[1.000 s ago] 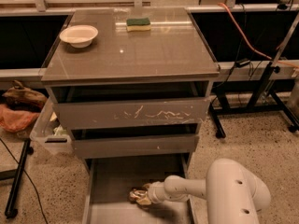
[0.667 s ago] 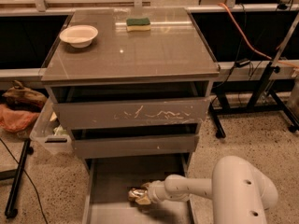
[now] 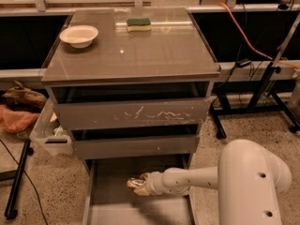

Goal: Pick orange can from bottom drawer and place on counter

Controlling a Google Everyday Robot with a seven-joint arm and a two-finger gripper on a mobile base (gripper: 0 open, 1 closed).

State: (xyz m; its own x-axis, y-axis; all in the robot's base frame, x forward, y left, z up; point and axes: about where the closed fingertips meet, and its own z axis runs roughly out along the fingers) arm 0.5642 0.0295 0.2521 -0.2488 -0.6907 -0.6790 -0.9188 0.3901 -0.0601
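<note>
The bottom drawer [image 3: 112, 205] is pulled open at the foot of the cabinet, its flat grey floor showing. The orange can [image 3: 136, 185], shiny, crinkled and brownish-gold, is above the drawer's middle. My gripper [image 3: 142, 185] reaches in from the right at the end of the white arm and sits against the can, its fingers around the can's right end. The counter [image 3: 154, 50] is the glossy grey-brown top slab above.
A white bowl [image 3: 78, 35] and a green-and-yellow sponge [image 3: 139, 24] sit on the counter's back part. The scratched-front drawer [image 3: 131, 114] and narrow middle drawer [image 3: 136, 146] overhang the open drawer. A plastic bin [image 3: 49, 135] stands left; black stand legs [image 3: 253, 102] right.
The arm's white body has shifted slightly right. The gripper and can have risen higher above the drawer floor.
</note>
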